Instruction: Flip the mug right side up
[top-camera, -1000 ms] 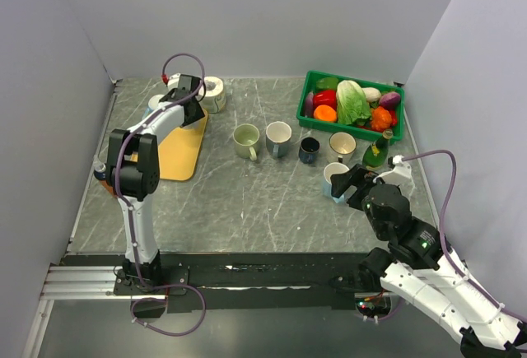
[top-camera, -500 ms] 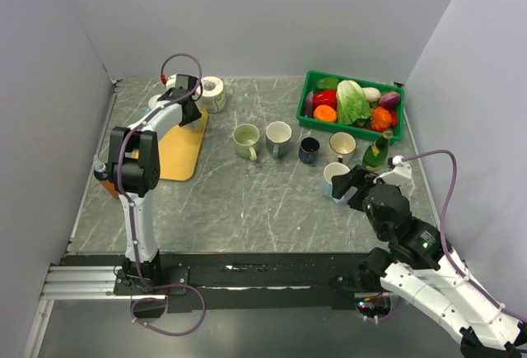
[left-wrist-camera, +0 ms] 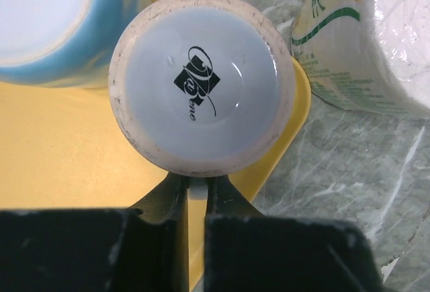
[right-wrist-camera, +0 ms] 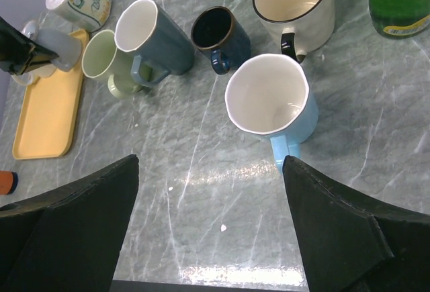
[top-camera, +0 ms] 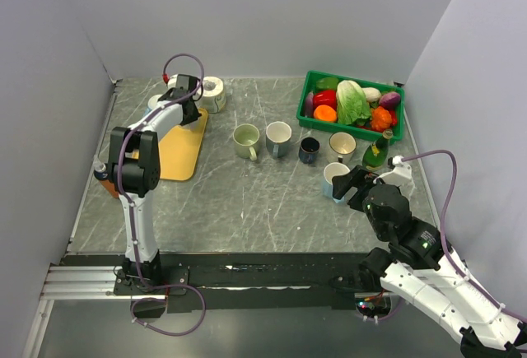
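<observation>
Mug [left-wrist-camera: 201, 80] inverted, base up, directly ahead of left fingers [left-wrist-camera: 164, 205], sitting on corner of yellow tray [left-wrist-camera: 60, 144]; pale handle pinched in the narrow gap, so left fingers clamped on it. Blue-rimmed cup [left-wrist-camera: 47, 23] just beside it, ahead-left; wrapped roll [left-wrist-camera: 363, 43] ahead-right on tabletop [left-wrist-camera: 336, 164]. Right fingers [right-wrist-camera: 80, 225] spread wide, grasping nothing, upright light-blue cup [right-wrist-camera: 269, 97] ahead between them.

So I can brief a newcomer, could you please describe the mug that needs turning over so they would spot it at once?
Find the yellow tray at the far left of the table; the mug stands on its far corner, by a wrapped paper roll. Unlike the other mugs, it is upside down, its pale base with a dark logo facing up.
</observation>
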